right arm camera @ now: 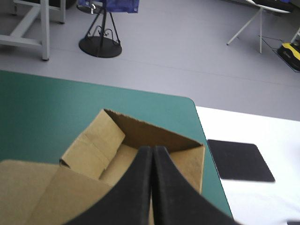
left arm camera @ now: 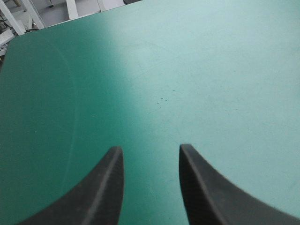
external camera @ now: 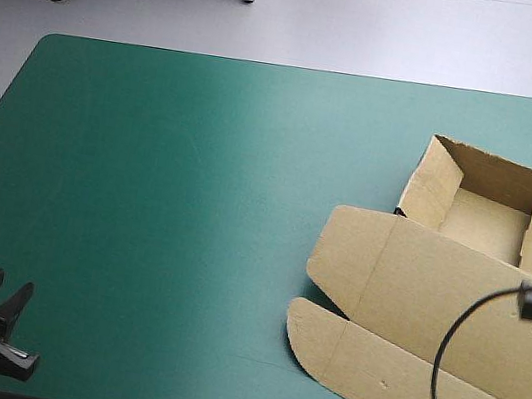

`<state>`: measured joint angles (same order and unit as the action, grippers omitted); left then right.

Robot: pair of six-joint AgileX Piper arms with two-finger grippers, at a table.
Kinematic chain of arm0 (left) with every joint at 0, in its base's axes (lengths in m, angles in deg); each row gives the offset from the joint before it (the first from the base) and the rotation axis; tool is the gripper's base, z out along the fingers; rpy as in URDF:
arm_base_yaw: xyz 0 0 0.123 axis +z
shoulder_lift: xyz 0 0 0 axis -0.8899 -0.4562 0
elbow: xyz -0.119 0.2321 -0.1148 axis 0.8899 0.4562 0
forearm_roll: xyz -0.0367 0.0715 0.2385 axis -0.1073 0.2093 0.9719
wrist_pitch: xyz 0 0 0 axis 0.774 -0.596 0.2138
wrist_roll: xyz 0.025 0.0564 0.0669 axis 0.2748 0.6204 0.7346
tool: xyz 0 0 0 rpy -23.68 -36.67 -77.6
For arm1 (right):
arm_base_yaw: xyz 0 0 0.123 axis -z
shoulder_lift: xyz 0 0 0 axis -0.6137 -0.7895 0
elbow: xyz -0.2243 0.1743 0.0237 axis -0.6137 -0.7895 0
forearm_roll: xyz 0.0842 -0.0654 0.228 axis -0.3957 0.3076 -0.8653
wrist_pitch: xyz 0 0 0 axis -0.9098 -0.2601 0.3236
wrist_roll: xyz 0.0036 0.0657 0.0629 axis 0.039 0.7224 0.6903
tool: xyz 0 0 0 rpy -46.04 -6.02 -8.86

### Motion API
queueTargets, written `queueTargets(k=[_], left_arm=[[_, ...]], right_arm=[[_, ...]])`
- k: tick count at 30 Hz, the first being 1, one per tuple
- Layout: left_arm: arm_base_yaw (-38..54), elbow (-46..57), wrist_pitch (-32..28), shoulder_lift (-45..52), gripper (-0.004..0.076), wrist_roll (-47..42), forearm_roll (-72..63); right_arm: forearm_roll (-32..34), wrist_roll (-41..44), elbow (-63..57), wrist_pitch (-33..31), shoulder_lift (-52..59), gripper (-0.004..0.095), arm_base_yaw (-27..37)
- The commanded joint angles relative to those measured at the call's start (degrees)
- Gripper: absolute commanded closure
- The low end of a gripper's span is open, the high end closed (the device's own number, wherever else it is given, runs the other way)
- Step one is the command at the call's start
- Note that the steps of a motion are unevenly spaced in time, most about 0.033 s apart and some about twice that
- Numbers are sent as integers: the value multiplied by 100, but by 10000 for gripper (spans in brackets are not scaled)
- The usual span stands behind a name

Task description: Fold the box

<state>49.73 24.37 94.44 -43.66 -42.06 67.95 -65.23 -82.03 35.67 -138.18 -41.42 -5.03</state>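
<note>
Box (external camera: 413, 294) of brown board lying at the 3–4 o'clock side of the teal-green table (external camera: 166, 194), long axis running roughly 1 to 7 o'clock. Its open tray (external camera: 482, 178) points to 1 o'clock, walls raised, only bare board floor inside; the lid (external camera: 391, 371) lies flat toward 7. Left claw (external camera: 13, 283), at 7–8 o'clock, stands with its fingers apart over bare cover. Right claw (right arm camera: 153, 149), fingers pressed together, is above the lid and aimed at the tray.

One box (external camera: 415, 284), one left gripper (left arm camera: 150, 149), one right gripper (right arm camera: 152, 150), one teal-green table (external camera: 179, 176)
</note>
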Motion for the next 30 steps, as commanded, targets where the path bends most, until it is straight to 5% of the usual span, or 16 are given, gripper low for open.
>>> queueTargets(k=[1,11,21,30], left_arm=[[-9,-115,-416,-96,445,127,130],[-9,-115,-379,-96,445,126,234],[-9,181,-284,-88,567,126,210],[-9,716,-131,-39,587,126,-395]], right_arm=[[357,95,-1135,788,958,932,17],[340,323,-4106,1069,2523,932,-119],[335,-318,-5360,1089,2531,932,-2171],[326,-438,-5787,1003,2531,932,-3211]])
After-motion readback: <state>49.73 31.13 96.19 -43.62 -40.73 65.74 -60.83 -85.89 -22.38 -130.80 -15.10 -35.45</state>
